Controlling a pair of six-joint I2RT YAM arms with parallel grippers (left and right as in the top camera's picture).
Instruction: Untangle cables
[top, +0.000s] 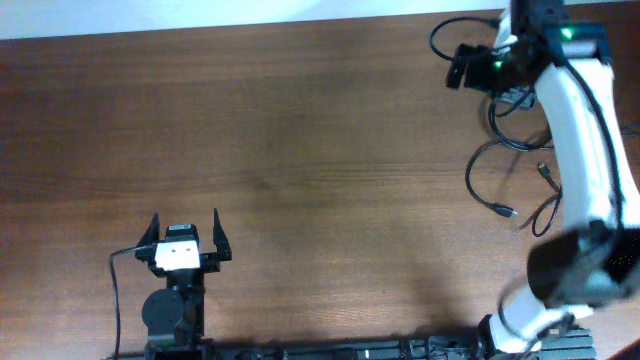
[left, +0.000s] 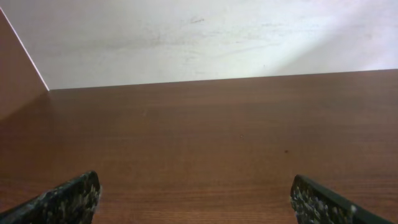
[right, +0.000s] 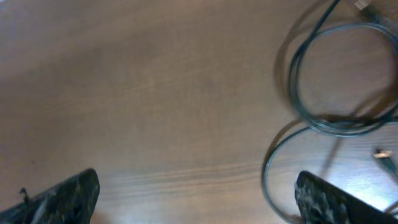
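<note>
Several thin black cables (top: 470, 185) lie in overlapping loops at the table's right side, partly hidden under my right arm. One plug end (top: 508, 211) points toward the front. My right gripper (top: 456, 66) hovers open at the far right, just left of the tangle. In the right wrist view its jaws (right: 196, 199) stand wide with mostly wood between them. Cable loops (right: 297, 93) lie to the right, and one loop curves just inside the right finger (right: 326, 199). My left gripper (top: 185, 232) rests open near the front left, far from the cables, over bare wood (left: 196, 199).
The wooden table (top: 300, 150) stretches between the two arms. A white wall (left: 199, 37) rises behind the table's far edge. A black wire (top: 113, 290) belonging to the left arm runs down by its base.
</note>
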